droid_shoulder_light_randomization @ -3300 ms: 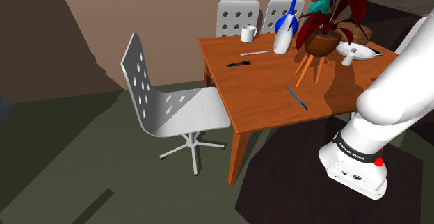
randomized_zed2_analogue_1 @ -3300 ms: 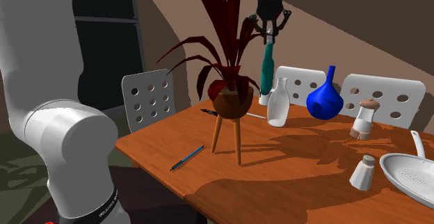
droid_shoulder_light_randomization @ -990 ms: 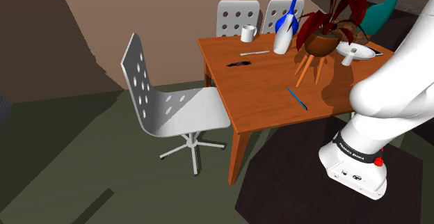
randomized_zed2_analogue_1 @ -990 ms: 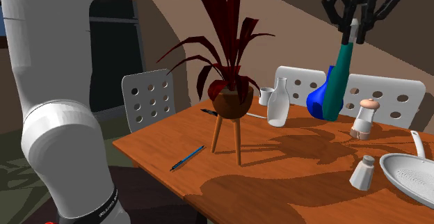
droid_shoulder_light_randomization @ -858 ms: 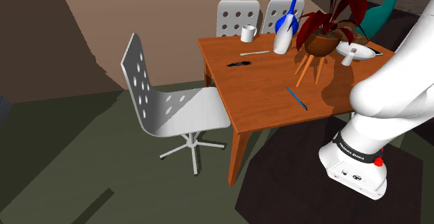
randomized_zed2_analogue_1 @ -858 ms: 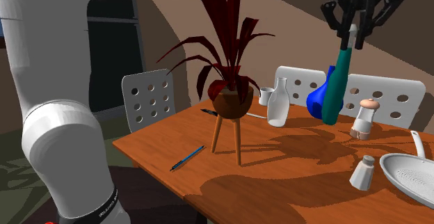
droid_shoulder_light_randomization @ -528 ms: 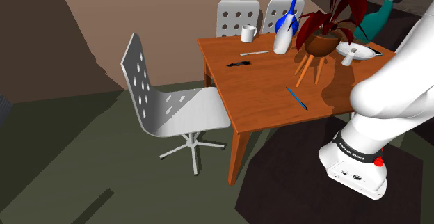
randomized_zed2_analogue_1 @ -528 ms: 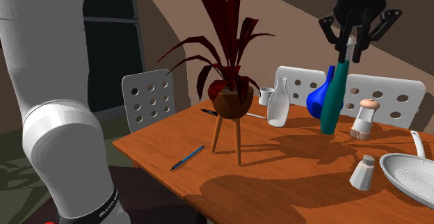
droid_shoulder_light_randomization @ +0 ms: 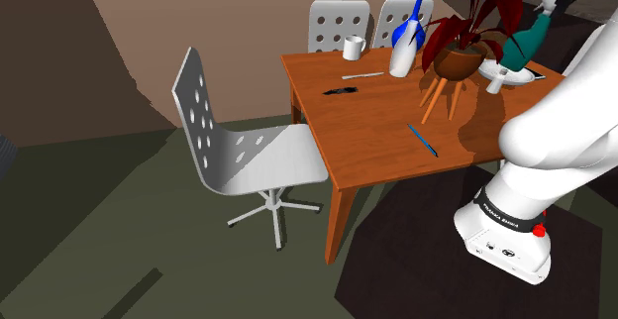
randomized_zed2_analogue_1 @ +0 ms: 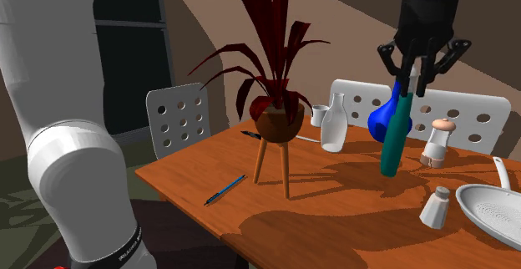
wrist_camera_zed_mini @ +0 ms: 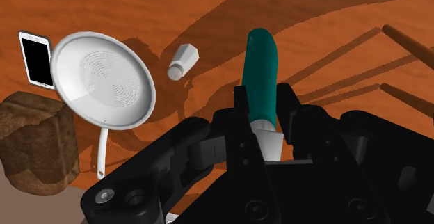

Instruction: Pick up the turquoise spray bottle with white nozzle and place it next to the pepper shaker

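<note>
We see the teal spray bottle (randomized_zed2_analogue_1: 395,138) hanging from the gripper (randomized_zed2_analogue_1: 411,83), base down and tilted, top leaning twd the second ext. view's right. Its base is at the wooden table (randomized_zed2_analogue_1: 334,217) or just above; we can't tell which. In the wrist view the black fingers (wrist_camera_zed_mini: 240,108) are clamped on the bottle's white nozzle end, one each side.

Just beside the bottle, on the second ext. view's right, stands a brown-capped shaker (randomized_zed2_analogue_1: 437,142). A white shaker (randomized_zed2_analogue_1: 436,207) sits near, closer to that camera. We can't tell which is the pepper one.

Next to the white shaker lies a white strainer (wrist_camera_zed_mini: 104,76), w/ a phone (wrist_camera_zed_mini: 35,58) and a brown block (wrist_camera_zed_mini: 35,146) beyond it.

Behind the bottle is a blue vase (randomized_zed2_analogue_1: 380,121); then a clear carafe (randomized_zed2_analogue_1: 334,125), a white mug (randomized_zed2_analogue_1: 319,114) and a red-leaved plant (randomized_zed2_analogue_1: 280,117) on a legged stand. A blue pen (randomized_zed2_analogue_1: 224,190) lies near the table edge.
</note>
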Tool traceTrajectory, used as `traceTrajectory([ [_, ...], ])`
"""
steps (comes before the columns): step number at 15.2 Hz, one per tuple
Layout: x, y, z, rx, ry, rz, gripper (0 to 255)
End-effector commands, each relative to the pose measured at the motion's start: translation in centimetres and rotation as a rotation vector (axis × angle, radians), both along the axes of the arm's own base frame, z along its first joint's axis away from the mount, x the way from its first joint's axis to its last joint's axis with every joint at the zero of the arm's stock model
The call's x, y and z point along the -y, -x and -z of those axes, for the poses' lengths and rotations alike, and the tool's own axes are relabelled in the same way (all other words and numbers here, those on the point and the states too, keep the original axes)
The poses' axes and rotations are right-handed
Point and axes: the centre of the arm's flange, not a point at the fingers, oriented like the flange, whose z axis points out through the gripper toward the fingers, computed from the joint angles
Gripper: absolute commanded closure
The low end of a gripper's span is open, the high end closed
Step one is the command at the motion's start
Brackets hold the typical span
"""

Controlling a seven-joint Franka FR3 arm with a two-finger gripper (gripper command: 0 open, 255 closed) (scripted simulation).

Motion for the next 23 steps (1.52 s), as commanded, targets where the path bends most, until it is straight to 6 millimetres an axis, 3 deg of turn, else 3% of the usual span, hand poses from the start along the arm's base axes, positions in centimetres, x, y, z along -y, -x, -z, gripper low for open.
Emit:
traceTrajectory([
  [1,0.0,0.1,1.1,0.000,0.001,0.000,255],
  [23,0.0,0.1,12.7,0.000,0.001,0.000,255],
])
